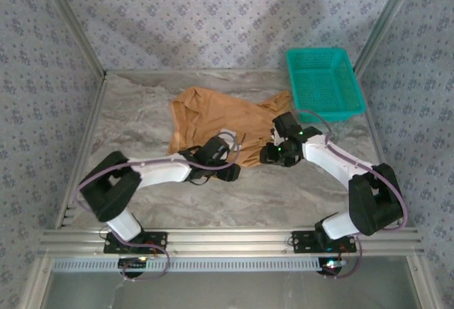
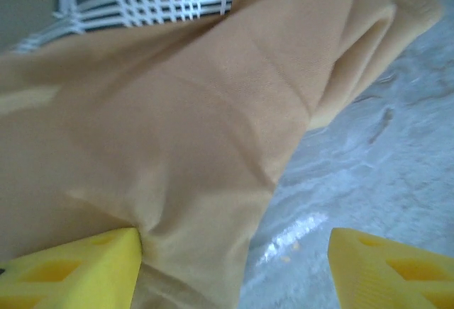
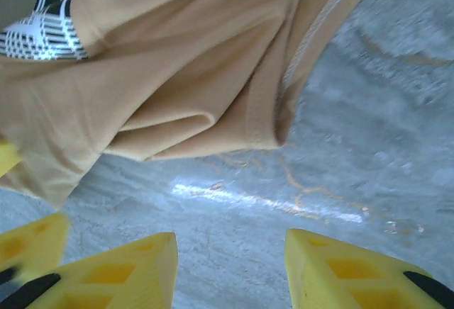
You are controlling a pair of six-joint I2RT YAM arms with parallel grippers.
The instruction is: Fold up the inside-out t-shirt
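Left gripper (image 2: 234, 237) at t-shirt (image 2: 177, 125) edge

The t-shirt (image 1: 213, 114) lies on the table (image 1: 284, 195), with the basket (image 1: 326, 115) behind it to the right.

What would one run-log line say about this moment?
t-shirt: crumpled on table | left gripper: open, at shirt edge | right gripper: open, empty

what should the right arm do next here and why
Probably ease the right gripper forward to the stitched hem of the t-shirt and close on it. Its jaws stand open over bare table with that hem just ahead, and the shirt lies crumpled, so an edge likely needs holding to spread it before any fold.
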